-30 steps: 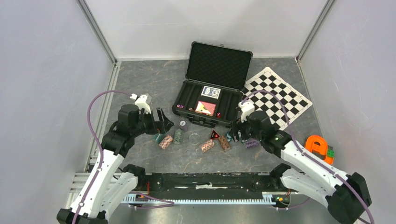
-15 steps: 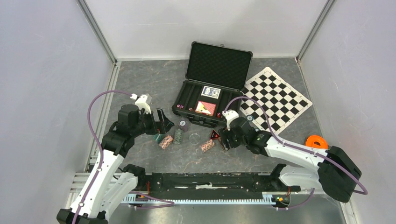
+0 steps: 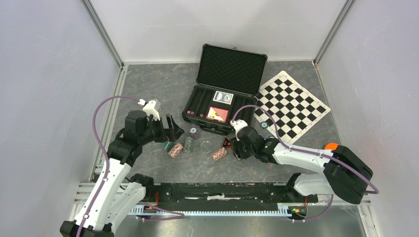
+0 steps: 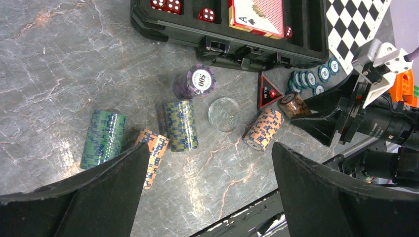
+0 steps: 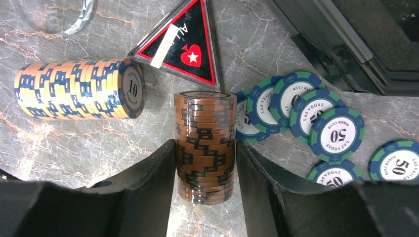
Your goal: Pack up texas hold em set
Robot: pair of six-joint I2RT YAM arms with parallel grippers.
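The black case [image 3: 190, 116] stands open at the back. It holds a blue deck [image 3: 223, 97], a red deck [image 3: 217, 114] and red dice [image 4: 167, 5]. Chip stacks lie on the table in front: teal [image 4: 103, 139], pink-orange [image 4: 153, 155], green [image 4: 181, 125], purple [image 4: 200, 81] and another pink-orange one [image 5: 76, 89]. My right gripper [image 5: 205, 148] is shut on the brown stack [image 5: 205, 118], one finger on each side, low at the table. Loose teal 50 chips [image 5: 316, 118] lie just to its right. My left gripper [image 4: 210, 148] is open and empty above the left stacks.
A black triangular all-in marker [image 5: 185, 42] and a clear disc [image 4: 224, 114] lie by the brown stack. The chequered mat [image 3: 291, 103] lies right of the case. An orange piece [image 3: 331, 146] shows behind my right arm. Walls enclose the table on three sides.
My right gripper has swung left from the loose teal chips to the brown stack and now straddles it. The left arm has not moved.
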